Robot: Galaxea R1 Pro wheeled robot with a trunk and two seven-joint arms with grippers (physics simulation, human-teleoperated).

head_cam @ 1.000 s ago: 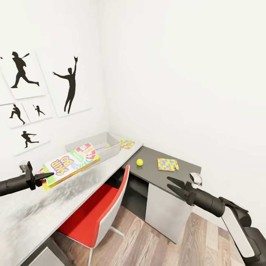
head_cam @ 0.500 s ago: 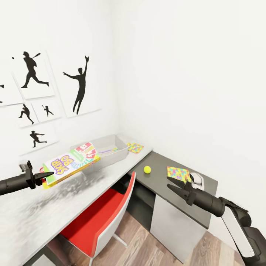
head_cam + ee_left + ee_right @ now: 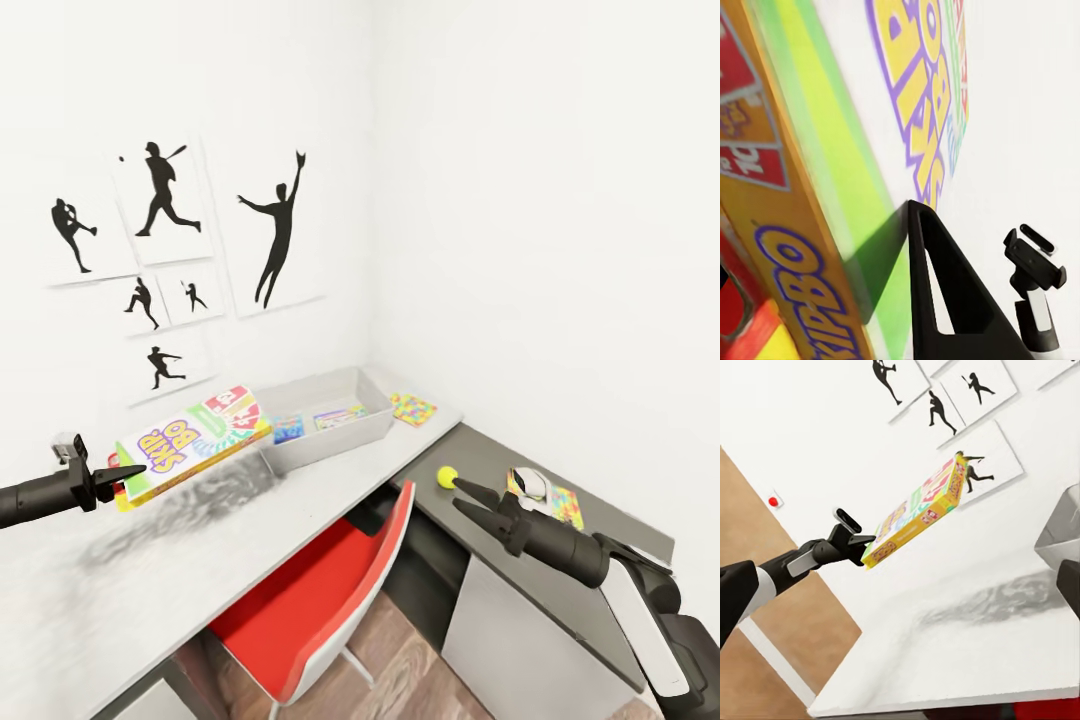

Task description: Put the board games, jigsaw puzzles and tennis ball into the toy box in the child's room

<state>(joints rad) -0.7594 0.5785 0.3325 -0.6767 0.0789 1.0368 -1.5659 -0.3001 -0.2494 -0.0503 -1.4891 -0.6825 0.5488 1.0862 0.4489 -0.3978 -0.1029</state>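
Count: three board games, two jigsaw puzzles, one tennis ball, one toy box, one red chair, six silhouette pictures.

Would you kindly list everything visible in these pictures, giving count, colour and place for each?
Skip-Bo board game: one, green, yellow and red, held in the air over the light-grey desk.
Toy box: one, light grey, on the desk near the wall corner; colourful flat items lie inside.
Jigsaw puzzles: two, multicoloured; one beside the toy box, one on the dark-grey section.
Tennis ball: one, yellow-green, on the dark-grey section.
White rounded camera: one, on the right arm's wrist.
Desk: one, light-grey top joined to a dark-grey section.
Chair: one, red seat, under the desk.
Silhouette pictures: several, black on white, on the wall.
Left tool: shut on the board game.
Right tool: open, near the ball.
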